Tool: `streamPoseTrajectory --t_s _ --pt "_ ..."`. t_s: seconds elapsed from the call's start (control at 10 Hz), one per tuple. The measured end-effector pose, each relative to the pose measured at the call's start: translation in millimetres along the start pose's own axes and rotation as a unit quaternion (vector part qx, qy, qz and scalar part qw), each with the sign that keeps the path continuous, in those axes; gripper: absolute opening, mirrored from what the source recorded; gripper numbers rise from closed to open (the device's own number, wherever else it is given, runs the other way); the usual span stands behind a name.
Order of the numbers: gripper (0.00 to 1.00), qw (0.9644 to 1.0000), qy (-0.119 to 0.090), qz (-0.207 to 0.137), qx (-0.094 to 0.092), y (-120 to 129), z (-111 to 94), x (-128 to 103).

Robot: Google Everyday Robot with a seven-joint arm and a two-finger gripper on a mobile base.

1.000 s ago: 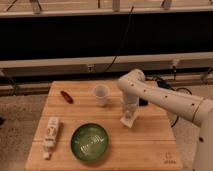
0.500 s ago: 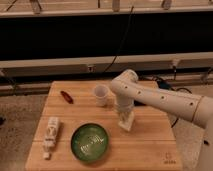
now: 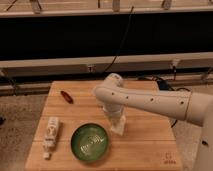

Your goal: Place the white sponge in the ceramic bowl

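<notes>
**A:** Entry one, the largest piece?

**B:** Wooden table (image 3: 150, 147), carrying three of the other lots listed here.

**A:** Entry two?

**B:** White robot arm (image 3: 150, 102), reaching in from the right edge, bending over the middle of the table and pointing its last link straight down.

**A:** Entry three?

**B:** Ceramic bowl (image 3: 90, 142), dark glossy green with pale streaks inside, sitting near the table's front edge, left of centre, holding nothing.

**A:** Entry four?

**B:** Long flat white object (image 3: 51, 132), lying lengthwise along the left side, well apart from the bowl.

**A:** Entry five?

**B:** Gripper (image 3: 118, 125), hanging vertically just beside the bowl's right rim, outside it, low over the boards. Its fingers are sitting narrow, pinching the next lot.

**A:** Entry six?

**B:** White sponge (image 3: 120, 131), a small cream block showing at the gripper's tip, just right of the bowl and not inside it. I cannot tell if it is touching the wood.

**A:** Last entry?

**B:** Small dark red object (image 3: 66, 96), lying at the back left of the table, far from the gripper.
</notes>
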Motion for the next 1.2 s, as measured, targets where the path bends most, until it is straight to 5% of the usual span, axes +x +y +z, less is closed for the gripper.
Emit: streamPoseTrajectory --t_s 0.4,1.2 --pt "0.0 0.9985 0.01 -0.054 -0.005 -29 -3 -31" --pt "0.0 0.9952 0.018 -0.096 -0.008 -56 -5 -51"
